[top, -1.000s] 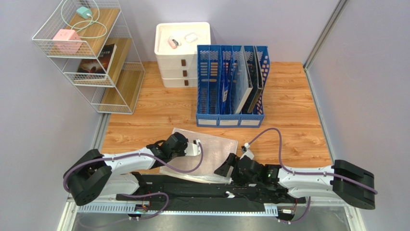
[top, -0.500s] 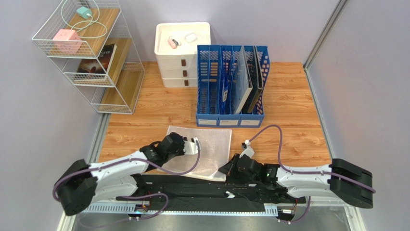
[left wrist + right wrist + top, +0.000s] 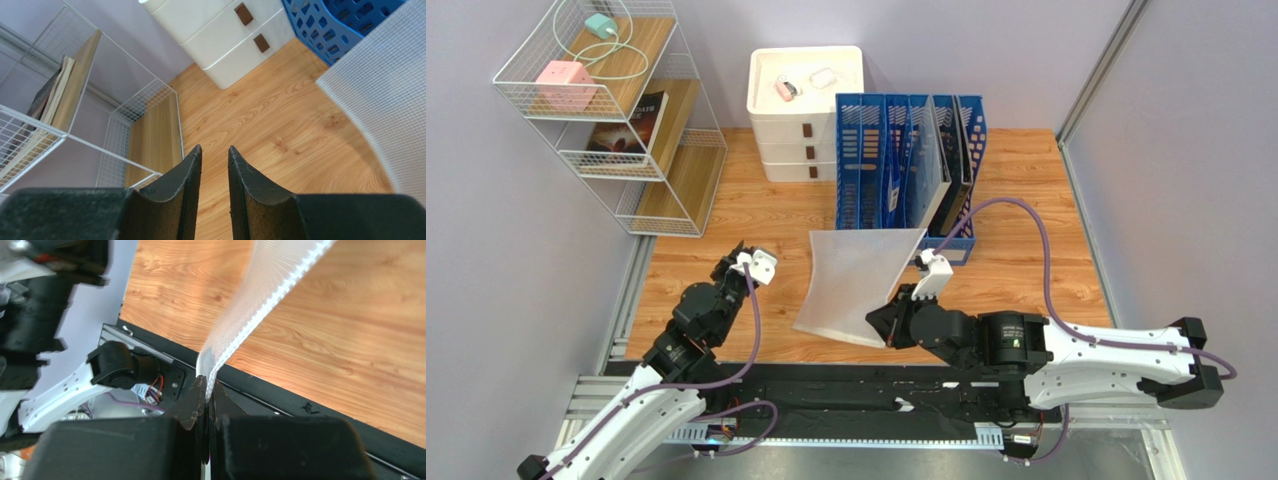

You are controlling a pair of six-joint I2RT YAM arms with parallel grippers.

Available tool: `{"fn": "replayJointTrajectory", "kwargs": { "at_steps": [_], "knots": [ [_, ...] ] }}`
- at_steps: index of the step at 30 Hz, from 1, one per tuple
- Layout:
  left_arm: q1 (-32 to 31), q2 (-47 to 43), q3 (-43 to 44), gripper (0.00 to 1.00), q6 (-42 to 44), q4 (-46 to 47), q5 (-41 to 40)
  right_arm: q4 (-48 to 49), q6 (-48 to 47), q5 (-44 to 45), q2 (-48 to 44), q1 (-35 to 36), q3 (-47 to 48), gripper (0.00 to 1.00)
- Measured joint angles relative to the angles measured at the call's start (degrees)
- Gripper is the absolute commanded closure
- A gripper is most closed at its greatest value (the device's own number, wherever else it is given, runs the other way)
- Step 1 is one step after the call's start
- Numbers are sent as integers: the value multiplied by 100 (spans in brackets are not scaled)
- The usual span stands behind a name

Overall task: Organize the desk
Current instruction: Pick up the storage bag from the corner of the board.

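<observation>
We see the desk [image 3: 1026, 200] spread across the middle of the overhead view, from the arm bases at 6 o'clock to the wall at 12 o'clock. A second ago the white mesh sheet [image 3: 856, 285] lay flat on the desk's near edge with the left gripper [image 3: 729, 266] resting on it. Now it stands raised and curved, off the wood, just at 6 o'clock of the blue file holder [image 3: 906, 180].

The right gripper [image 3: 884, 325] has risen with it. Its jaws are pressed tight on the sheet's lower corner (the wrist view shows the edge pinched between the fingertips [image 3: 199, 390]).

The left gripper has let go and swung out to 9 o'clock of the sheet, well apart from it. Its fingers [image 3: 187, 170] stand a narrow gap apart with only bare wood showing between them.

The white drawer unit [image 3: 806, 110] at 11 o'clock and the wire shelf [image 3: 616, 120] at 10 o'clock sit where they were.
</observation>
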Motion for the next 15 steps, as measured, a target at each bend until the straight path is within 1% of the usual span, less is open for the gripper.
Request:
{"fn": "replayJointTrajectory", "kwargs": {
  "at_steps": [2, 3, 4, 5, 9, 13, 15],
  "knots": [
    [39, 83, -79, 67, -48, 136, -11, -667, -289, 337, 487, 308, 951, 100],
    [48, 195, -155, 67, -72, 205, -17, -1178, -444, 579, 909, 507, 1679, 100],
    [50, 356, -219, 67, -90, 243, -20, -1405, -542, 728, 1196, 619, 2170, 100],
    [52, 516, -262, 67, -103, 245, -28, -1899, -634, 933, 1576, 748, 2848, 100],
    [57, 831, -391, 67, -144, 232, -37, -3274, -896, 1526, 2863, 979, 5174, 100],
    [74, 625, -439, 67, -160, 229, -31, -3971, -1261, 1888, 3858, 992, 7119, 100],
    [92, 531, -439, 67, -166, 247, -31, -4124, -1478, 1998, 4151, 992, 7814, 100]
  ]
}}
